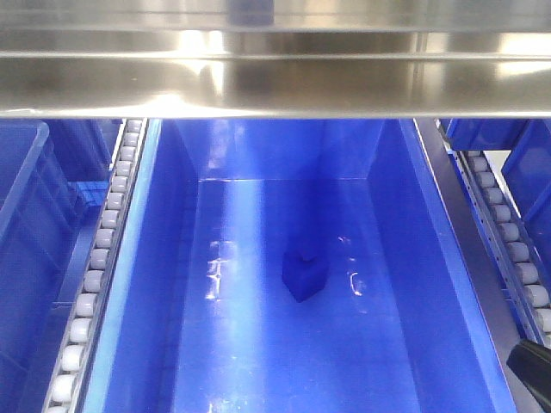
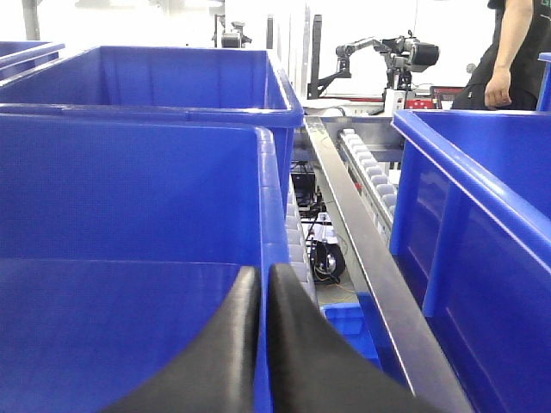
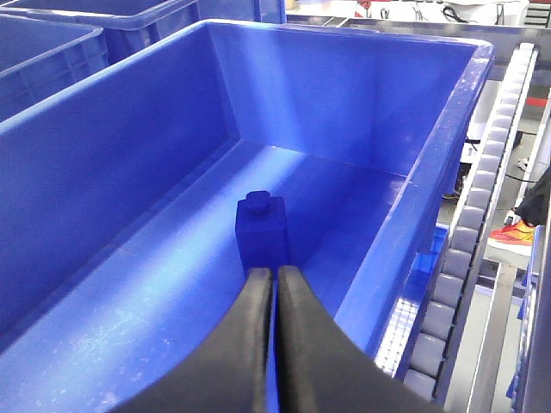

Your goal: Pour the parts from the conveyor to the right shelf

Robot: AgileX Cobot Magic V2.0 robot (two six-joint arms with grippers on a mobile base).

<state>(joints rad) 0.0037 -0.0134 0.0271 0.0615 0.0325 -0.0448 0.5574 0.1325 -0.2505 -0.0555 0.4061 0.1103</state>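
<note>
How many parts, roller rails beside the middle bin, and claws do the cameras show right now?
Parts: 1, the part on the floor of the bin.
Roller rails: 2, the left rail and the right rail.
Claws: 2, the left claw and the right claw, both shut.
Total: 5.

One blue part (image 1: 304, 274) in one bin (image 1: 413, 258), two roller rails (image 1: 102, 267) alongside.

The bin (image 1: 284, 344) is glossy blue plastic, its smooth floor scuffed with pale marks, and the small block (image 1: 303, 275) in it is the same blue plastic. The shelf rail (image 1: 275, 82) is shiny brushed steel. The rollers (image 1: 95, 267) look like dull grey plastic.
</note>
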